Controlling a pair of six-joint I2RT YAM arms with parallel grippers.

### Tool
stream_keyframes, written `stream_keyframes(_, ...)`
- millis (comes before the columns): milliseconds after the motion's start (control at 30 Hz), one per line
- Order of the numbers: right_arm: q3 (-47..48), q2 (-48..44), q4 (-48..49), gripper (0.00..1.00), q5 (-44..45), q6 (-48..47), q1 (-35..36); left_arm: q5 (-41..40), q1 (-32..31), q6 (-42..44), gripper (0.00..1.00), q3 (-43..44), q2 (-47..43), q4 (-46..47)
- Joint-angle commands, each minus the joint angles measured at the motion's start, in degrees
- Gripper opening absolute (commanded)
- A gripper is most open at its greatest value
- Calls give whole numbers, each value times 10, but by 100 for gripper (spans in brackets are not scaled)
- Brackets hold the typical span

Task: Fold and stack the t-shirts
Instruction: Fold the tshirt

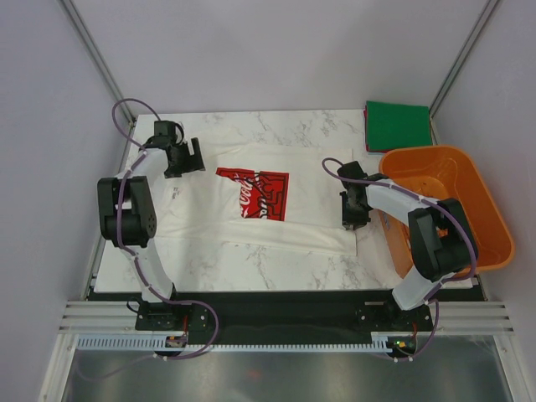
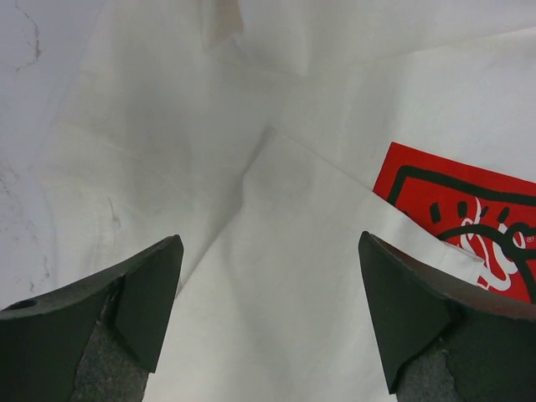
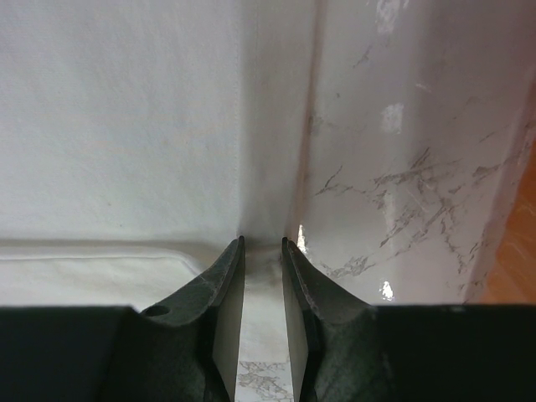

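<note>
The white t-shirt [image 1: 209,219] lies spread on the marble table [image 1: 276,266], its red chest print [image 1: 254,193] facing up. A fold edge of the white t-shirt [image 2: 276,209] runs toward the print [image 2: 469,209] in the left wrist view. My left gripper [image 1: 186,157] hovers open over the shirt's left part, with nothing between its fingers [image 2: 269,239]. My right gripper [image 1: 352,219] sits at the shirt's right edge. Its narrow jaws [image 3: 262,241] are still part open there. The dark green t-shirt [image 1: 397,124] lies folded square at the back right corner.
An orange basket [image 1: 490,213] stands at the right edge, close behind my right arm. Bare marble [image 3: 394,167] shows right of the shirt's edge. Grey walls and metal posts enclose the table.
</note>
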Motion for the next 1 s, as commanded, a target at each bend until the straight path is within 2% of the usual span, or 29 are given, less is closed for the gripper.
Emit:
stream_keyframes(0,9,-3,0,33,17,0,2,-2,2,33,94,18,-50,2)
stream_keyframes(167,11,-3,0,33,16,0,2,-8,14,36,86,11,-49,2)
stream_keyframes(700,13,-5,1,33,14,-2,2,-8,18,35,86,5,22,2)
stream_keyframes(733,11,-5,2,33,13,-2,2,-19,18,36,80,4,23,1)
stream_keyframes(767,11,-5,2,33,14,-2,2,-4,18,42,60,7,24,0)
stream_keyframes(967,5,-8,4,32,15,-2,2,1,18,45,49,11,32,0)
